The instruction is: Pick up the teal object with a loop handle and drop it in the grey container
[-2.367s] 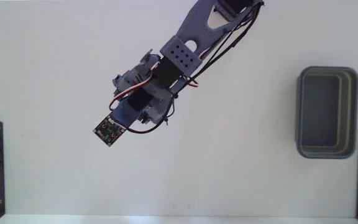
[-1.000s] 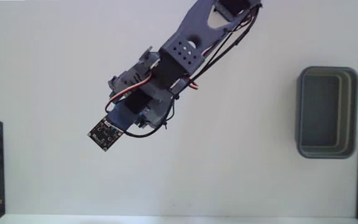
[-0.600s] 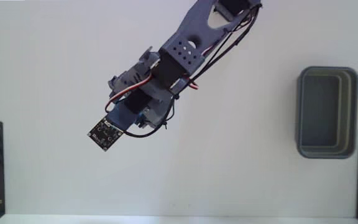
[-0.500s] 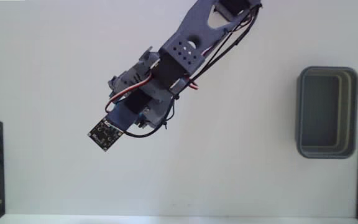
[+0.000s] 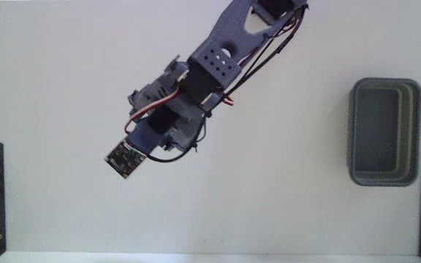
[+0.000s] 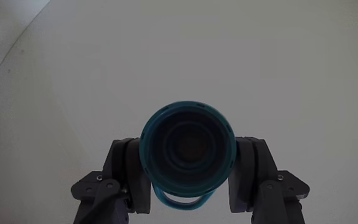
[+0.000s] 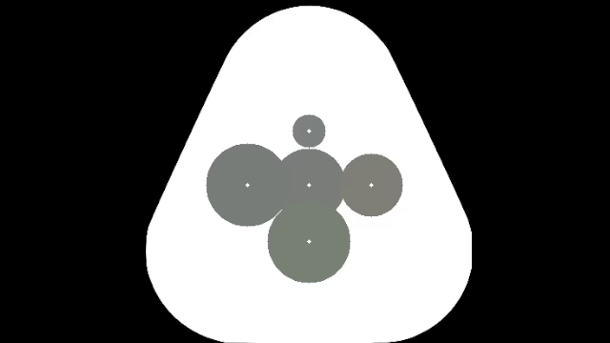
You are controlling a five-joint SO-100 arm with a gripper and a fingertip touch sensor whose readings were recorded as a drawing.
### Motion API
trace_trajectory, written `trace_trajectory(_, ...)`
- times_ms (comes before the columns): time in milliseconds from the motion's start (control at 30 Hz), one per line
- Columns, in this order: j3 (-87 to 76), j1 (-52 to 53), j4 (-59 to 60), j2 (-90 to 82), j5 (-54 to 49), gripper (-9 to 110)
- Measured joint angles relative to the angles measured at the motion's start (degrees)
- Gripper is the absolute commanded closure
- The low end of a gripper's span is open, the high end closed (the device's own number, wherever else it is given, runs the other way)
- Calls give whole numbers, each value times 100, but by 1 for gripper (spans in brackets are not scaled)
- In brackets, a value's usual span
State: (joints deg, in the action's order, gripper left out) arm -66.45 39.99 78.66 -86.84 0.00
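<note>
Your gripper (image 6: pixel 187 177) pinches the teal cup (image 6: pixel 187 149) from both sides at lower centre of the wrist view, loop handle toward the camera; the grey container (image 5: pixel 384 131) waits at far right of the fixed view, so carry it across
</note>
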Motion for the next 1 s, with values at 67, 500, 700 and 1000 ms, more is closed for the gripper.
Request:
trace_trajectory(67,0,-114,0,0,-9,38)
trace_trajectory(500,0,-1239,105,0,0,38)
trace_trajectory(700,0,-1969,114,0,-9,38)
trace_trajectory(1000,0,-3155,114,0,-9,38)
